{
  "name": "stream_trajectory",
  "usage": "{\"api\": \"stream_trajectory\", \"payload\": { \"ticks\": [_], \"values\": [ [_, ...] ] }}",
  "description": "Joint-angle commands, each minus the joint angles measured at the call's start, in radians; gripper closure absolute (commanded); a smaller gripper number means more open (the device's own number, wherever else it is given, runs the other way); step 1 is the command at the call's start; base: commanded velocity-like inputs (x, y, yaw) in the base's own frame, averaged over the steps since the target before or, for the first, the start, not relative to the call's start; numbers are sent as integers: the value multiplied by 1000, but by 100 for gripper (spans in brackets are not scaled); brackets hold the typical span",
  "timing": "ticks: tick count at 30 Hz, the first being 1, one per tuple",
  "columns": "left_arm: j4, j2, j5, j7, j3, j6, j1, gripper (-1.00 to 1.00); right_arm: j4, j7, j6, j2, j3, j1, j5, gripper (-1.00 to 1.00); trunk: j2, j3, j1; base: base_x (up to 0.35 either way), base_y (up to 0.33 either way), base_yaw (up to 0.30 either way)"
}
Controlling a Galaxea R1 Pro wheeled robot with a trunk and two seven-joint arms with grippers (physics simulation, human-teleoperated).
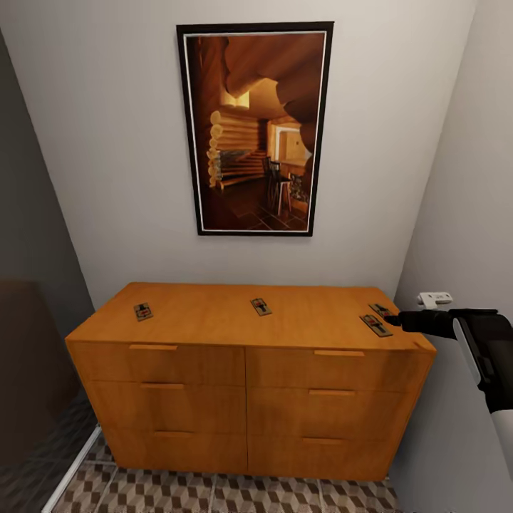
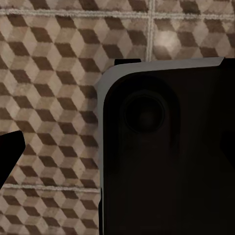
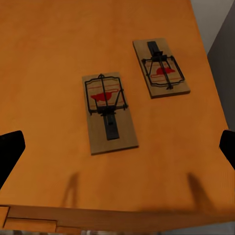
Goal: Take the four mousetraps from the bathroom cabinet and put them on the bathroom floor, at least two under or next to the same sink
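On top of the orange cabinet (image 1: pixel 214 313): four mousetraps, all lying flat. One near its left end (image 1: pixel 143 311), one at mid-top (image 1: pixel 261 306), two close together at its right end (image 1: pixel 375 325) (image 1: pixel 382 310). Right gripper (image 1: pixel 399 321) hovers just above that right-end pair, fingers wide apart, empty. One framed picture (image 1: pixel 255 128) hangs above the cabinet. Cube-patterned floor (image 1: pixel 214 491) lies below it. Left gripper's state: cannot tell.

A black-framed picture (image 1: pixel 255 128) of a log-cabin interior hangs on the pale wall (image 1: pixel 114 142). Below it stands an orange wooden chest of drawers (image 1: pixel 246 399) with six drawer fronts. A small white fitting (image 1: pixel 434 299) sits on the side wall beside it.
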Motion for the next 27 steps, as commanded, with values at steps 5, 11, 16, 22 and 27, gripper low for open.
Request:
{"api": "stream_trajectory", "payload": {
  "ticks": [5,11,16,22,27],
  "values": [
    [2,0,0,-1,0,-5,-1,-100,2,6,4,1,-1,-1,5,-100,-1,-8,0,0,0,0],
    [2,0,0,-1,0,-5,-1,-100,6,6,4,1,-1,-1,5,-100,-1,-17,0,0,0,0],
    [2,0,0,-1,0,-5,-1,-100,6,5,4,1,-1,-1,5,-100,-1,-24,0,0,0,0],
    [2,0,0,-1,0,-5,-1,-100,7,5,4,1,0,-1,5,-100,-1,-33,0,10,0,0],
    [2,0,0,-1,0,-5,-1,-100,13,5,4,1,0,-1,5,-100,-1,-41,0,86,0,0]
  ]
}}
